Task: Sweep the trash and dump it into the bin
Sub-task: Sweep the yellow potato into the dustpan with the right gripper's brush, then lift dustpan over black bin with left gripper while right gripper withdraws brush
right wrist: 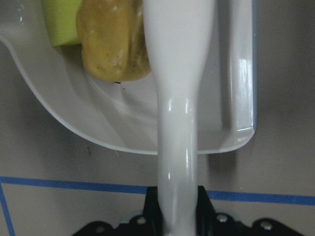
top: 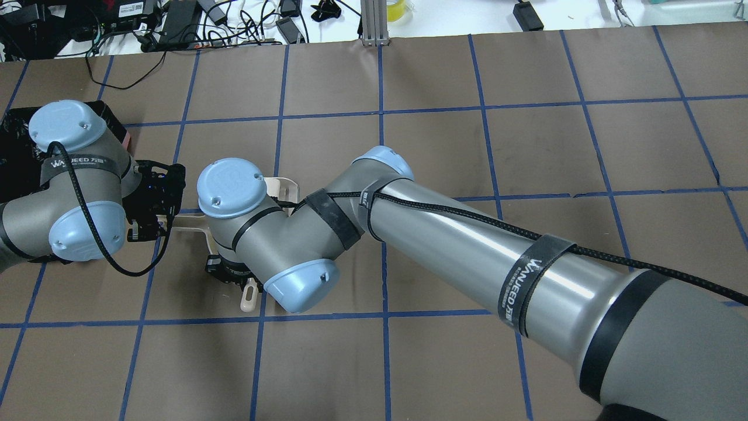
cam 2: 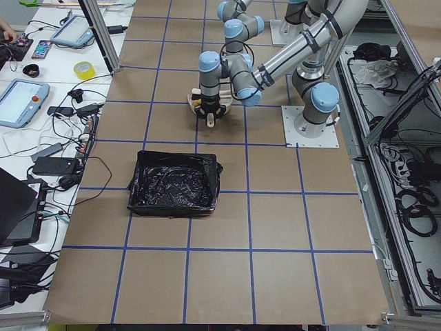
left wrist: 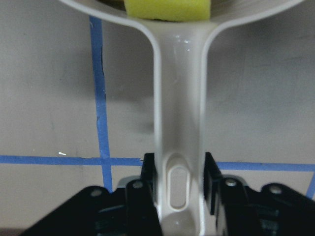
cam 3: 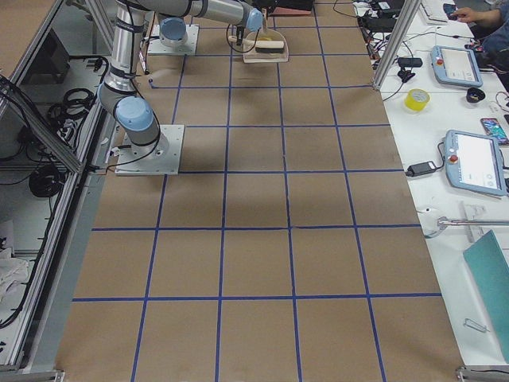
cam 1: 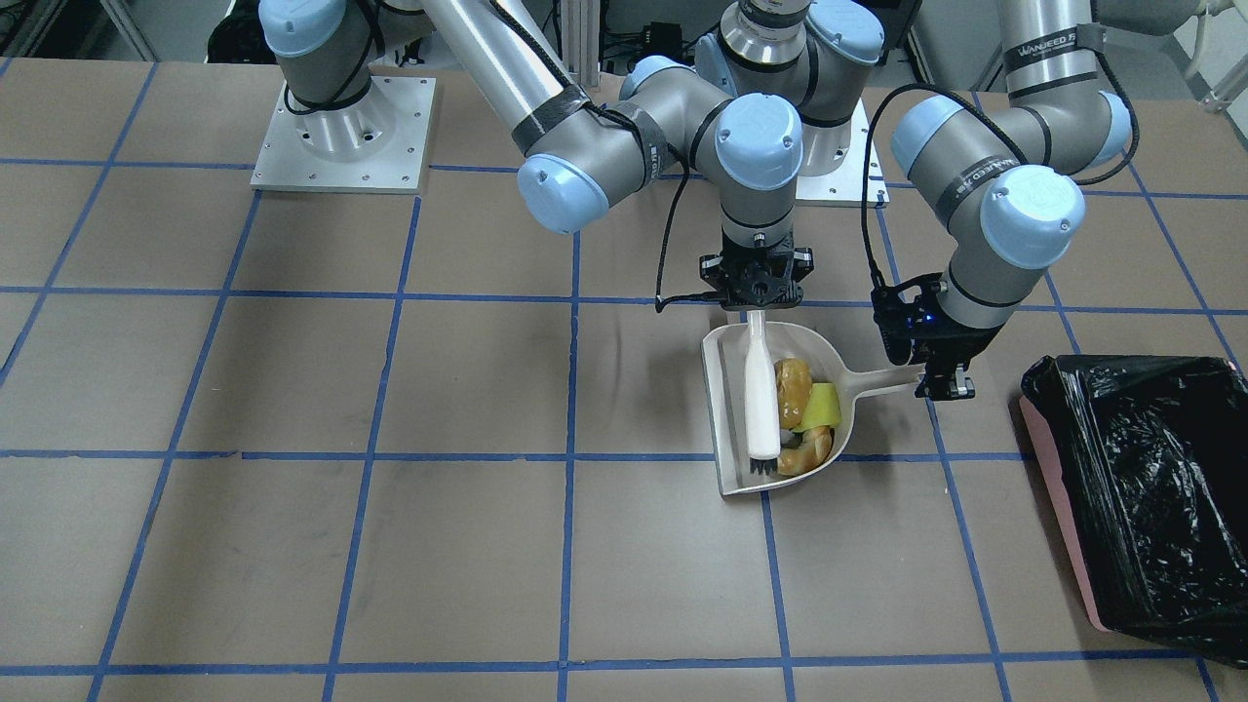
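Note:
The cream dustpan [cam 1: 731, 409] lies on the table and holds all three trash pieces: the glossy potato-like lump [cam 1: 792, 383], the yellow sponge wedge [cam 1: 821, 405] and the tan bread piece [cam 1: 811, 450]. My left gripper [cam 1: 944, 388] is shut on the dustpan handle [left wrist: 179, 123]. My right gripper [cam 1: 759, 304] is shut on the cream brush [cam 1: 761, 400], which lies inside the pan beside the trash, bristles at the pan's open lip. The pink bin [cam 1: 1141, 487] with its black bag stands on the table beyond my left gripper. The lump [right wrist: 110, 39] and the sponge [right wrist: 61, 19] also show in the right wrist view.
The bin [cam 2: 172, 185] is open-topped, about one grid square from the dustpan. Both arm bases [cam 1: 341, 136] are bolted at the robot's edge of the table. Tablets, tape and cables lie on the side bench [cam 2: 41, 96]. The brown table has blue grid lines.

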Controlling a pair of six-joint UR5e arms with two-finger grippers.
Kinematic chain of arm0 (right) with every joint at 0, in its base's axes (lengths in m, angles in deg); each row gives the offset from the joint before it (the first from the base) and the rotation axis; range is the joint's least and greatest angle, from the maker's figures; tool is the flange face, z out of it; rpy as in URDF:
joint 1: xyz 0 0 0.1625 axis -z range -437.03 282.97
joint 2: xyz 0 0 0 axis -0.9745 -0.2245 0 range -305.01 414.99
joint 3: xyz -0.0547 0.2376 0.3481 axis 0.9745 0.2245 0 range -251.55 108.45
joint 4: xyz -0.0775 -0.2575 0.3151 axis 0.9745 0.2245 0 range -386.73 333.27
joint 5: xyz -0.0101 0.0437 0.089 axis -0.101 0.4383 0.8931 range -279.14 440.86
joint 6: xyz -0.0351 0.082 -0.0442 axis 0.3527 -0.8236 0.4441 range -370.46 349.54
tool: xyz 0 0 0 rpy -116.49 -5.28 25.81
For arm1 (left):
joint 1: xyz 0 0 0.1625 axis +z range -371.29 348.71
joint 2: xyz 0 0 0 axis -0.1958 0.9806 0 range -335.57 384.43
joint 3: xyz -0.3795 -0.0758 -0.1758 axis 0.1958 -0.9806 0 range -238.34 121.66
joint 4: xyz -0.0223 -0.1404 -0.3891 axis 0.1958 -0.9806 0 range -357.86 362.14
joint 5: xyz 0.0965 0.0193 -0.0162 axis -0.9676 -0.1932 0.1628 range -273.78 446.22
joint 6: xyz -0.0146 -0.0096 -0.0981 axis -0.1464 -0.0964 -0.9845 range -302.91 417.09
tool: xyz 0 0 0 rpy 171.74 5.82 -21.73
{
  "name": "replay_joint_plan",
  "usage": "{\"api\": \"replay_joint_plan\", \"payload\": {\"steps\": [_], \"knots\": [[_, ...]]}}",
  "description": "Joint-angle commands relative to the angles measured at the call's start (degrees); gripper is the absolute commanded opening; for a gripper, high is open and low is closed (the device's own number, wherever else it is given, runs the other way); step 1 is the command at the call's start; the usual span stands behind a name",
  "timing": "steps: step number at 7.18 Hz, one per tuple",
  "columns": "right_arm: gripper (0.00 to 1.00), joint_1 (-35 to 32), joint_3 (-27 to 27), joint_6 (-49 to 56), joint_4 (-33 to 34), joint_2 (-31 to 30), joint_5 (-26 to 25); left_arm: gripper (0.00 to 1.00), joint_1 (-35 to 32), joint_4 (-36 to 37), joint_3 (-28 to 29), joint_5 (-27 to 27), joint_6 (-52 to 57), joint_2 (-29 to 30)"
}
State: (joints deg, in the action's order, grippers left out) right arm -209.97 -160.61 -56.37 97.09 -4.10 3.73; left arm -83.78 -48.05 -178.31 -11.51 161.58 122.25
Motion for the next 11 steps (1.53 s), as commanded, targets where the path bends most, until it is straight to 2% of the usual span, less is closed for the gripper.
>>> {"api": "replay_joint_plan", "payload": {"steps": [1, 2, 4, 5, 6, 7, 9, 11], "knots": [[0.01, 1.37, -0.06, 1.77, -3.64, -1.28, -5.12, 0.0, 0.07, 0.0, 0.0, 0.0, 0.1, 0.0], [0.01, 2.77, -0.06, 5.0, -8.54, -3.99, -7.75, 0.0, 0.07, 0.0, 0.0, 0.0, 0.1, 0.0], [0.01, 8.64, -0.24, 11.25, -19.27, -11.36, -9.43, 0.0, 0.16, 0.09, 0.0, 0.0, 0.45, -0.09], [0.01, 12.93, -0.41, 15.37, -23.31, -14.71, -12.66, 0.0, 1.29, 0.26, 0.0, 0.43, 0.71, -0.09], [0.0, 18.72, -0.42, 22.19, -26.05, -15.78, -13.56, 0.0, 2.87, 0.09, 0.0, 0.87, 2.11, 0.0], [0.0, 24.7, -0.5, 27.31, -25.12, -15.53, -13.66, 0.0, 4.27, -0.09, 0.0, 3.49, 3.08, -0.09], [0.0, 38.92, -0.59, 36.63, -24.94, -14.92, -13.84, 0.0, 11.63, -1.4, 0.79, 11.29, 3.7, -0.17], [0.0, 50.37, -2.34, 47.71, -22.5, -12.73, -15.5, 0.0, 18.32, -12.16, 6.38, 15.45, 4.58, -1.49]]}}
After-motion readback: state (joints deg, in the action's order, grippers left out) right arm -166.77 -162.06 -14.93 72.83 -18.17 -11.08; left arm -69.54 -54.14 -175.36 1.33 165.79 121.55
